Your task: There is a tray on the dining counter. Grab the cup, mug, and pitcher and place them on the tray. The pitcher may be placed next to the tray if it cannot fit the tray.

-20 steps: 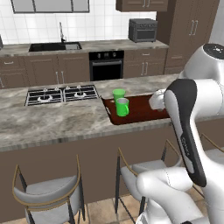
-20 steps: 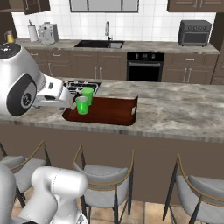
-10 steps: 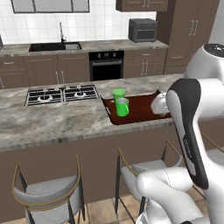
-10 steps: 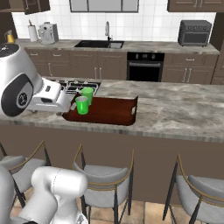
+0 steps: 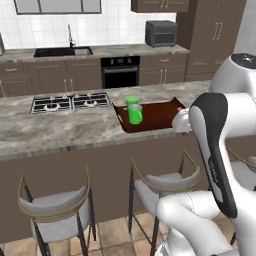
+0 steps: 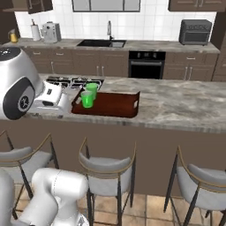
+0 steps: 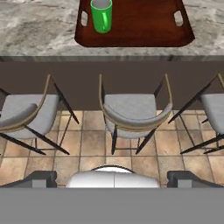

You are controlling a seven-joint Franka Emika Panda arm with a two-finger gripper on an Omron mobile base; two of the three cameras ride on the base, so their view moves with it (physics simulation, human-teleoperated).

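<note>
The hand has been drawn back from the tray (image 6: 115,104) toward the stool side of the dining counter (image 6: 176,108), a little more at each step. The mug (image 7: 101,15) is now seen ahead of the wide-spread gripper (image 7: 112,178), well apart from it.

White tiled wall (image 6: 145,22), grey stools (image 7: 131,109), tiled floor (image 7: 94,142)

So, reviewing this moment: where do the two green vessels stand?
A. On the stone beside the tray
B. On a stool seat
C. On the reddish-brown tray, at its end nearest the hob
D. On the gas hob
C: the cup and the mug stand side by side inside the rim of the tray, at its end nearest the hob.
</note>
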